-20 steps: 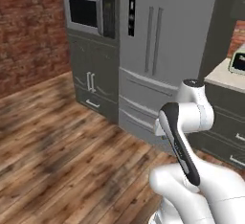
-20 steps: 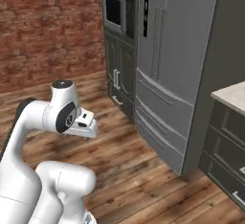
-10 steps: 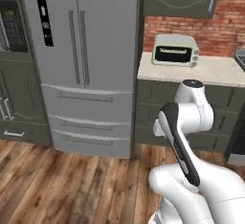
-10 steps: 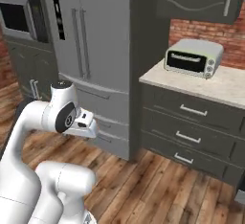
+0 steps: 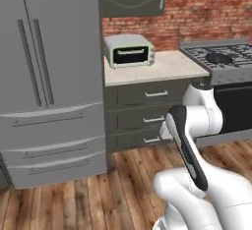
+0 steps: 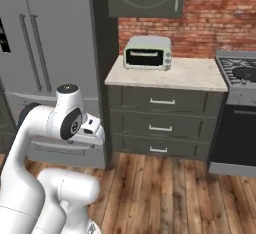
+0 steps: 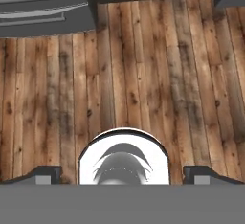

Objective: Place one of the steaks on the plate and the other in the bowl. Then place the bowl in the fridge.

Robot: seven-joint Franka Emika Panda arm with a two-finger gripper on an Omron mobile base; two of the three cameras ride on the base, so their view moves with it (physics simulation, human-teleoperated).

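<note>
Grey steel fridge (image 5: 49, 76) at left, toaster oven (image 5: 129, 50) on the tabletop (image 5: 167, 67) beside a stove (image 5: 219, 57), jaws wide apart, empty, above the wood floor (image 7: 143, 65)

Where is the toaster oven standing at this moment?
The toaster oven stands on the pale counter, near its back, between the fridge on its left and the stove on its right.

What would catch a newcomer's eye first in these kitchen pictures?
Probably the white robot arm folded up in the foreground, then the tall grey fridge on the left. Beside the fridge, a silver toaster oven sits on a pale counter against a red brick wall.
</note>
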